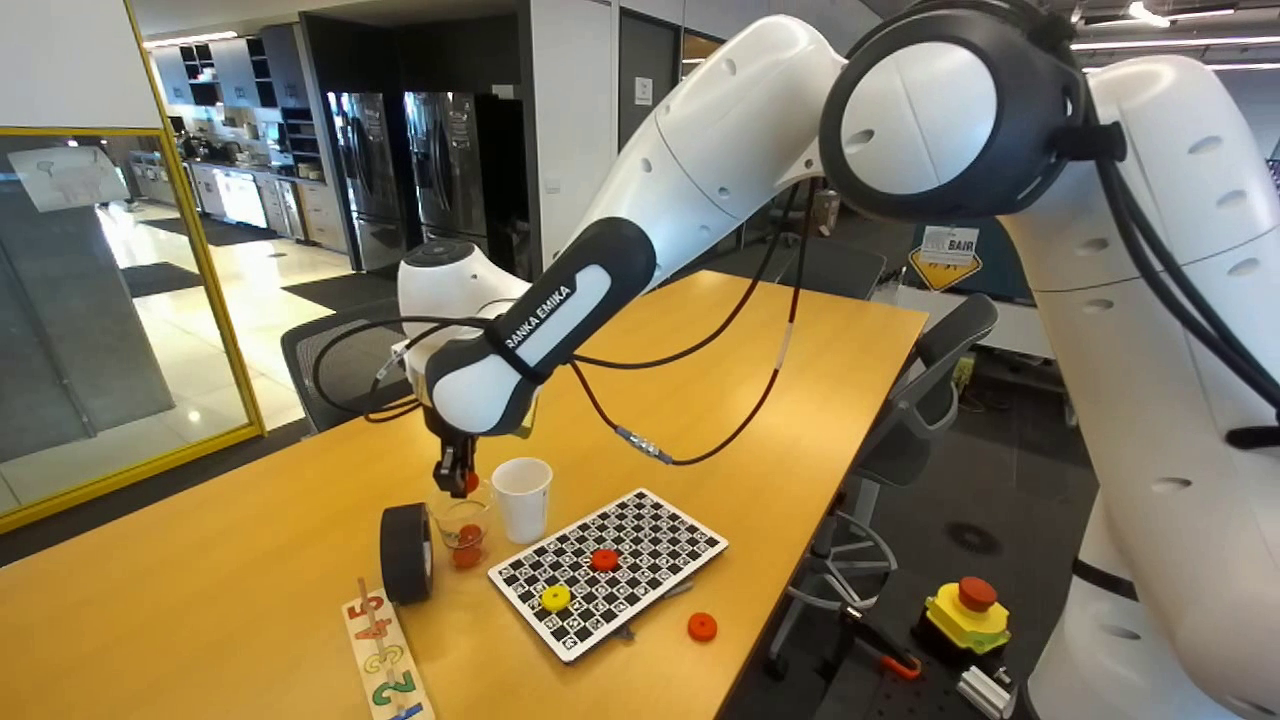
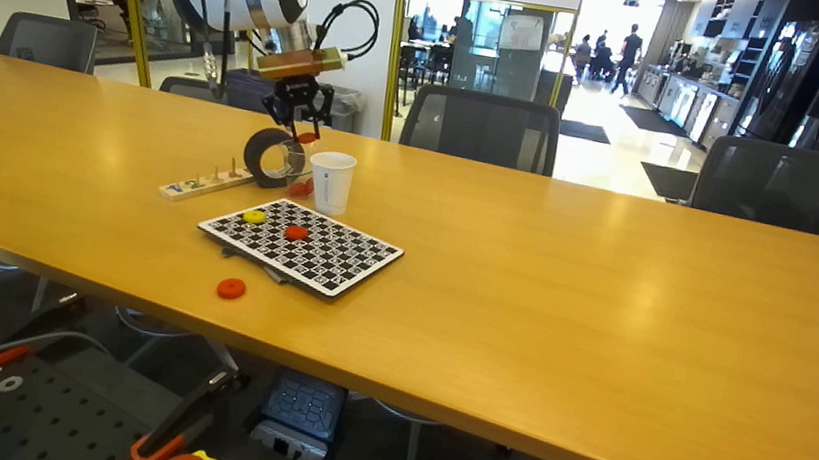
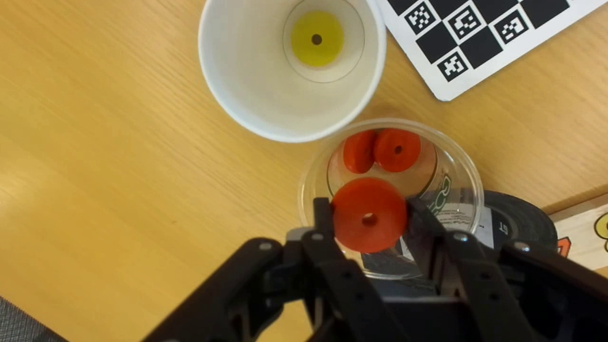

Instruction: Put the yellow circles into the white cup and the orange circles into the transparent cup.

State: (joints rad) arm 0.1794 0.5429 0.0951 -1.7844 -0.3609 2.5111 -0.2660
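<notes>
My gripper (image 1: 460,482) is shut on an orange circle (image 3: 369,199), held flat between the fingertips above the transparent cup (image 1: 463,520). In the wrist view, two orange circles (image 3: 398,151) lie inside the transparent cup, whose rim (image 3: 468,164) shows around the held one. The white cup (image 1: 522,500) stands upright beside it, with a yellow circle (image 3: 317,47) at its bottom. On the checkerboard (image 1: 655,530) lie one yellow circle (image 1: 555,598) and one orange circle (image 1: 604,560). Another orange circle (image 1: 702,627) lies on the table near its edge; it also shows in an exterior view (image 2: 231,289).
A black cylinder (image 1: 400,555) stands on its side, touching or close to the transparent cup. A wooden number board (image 1: 385,650) with pegs lies beside it. The checkerboard rests slightly raised on something grey. The table edge (image 2: 431,408) runs past the loose orange circle.
</notes>
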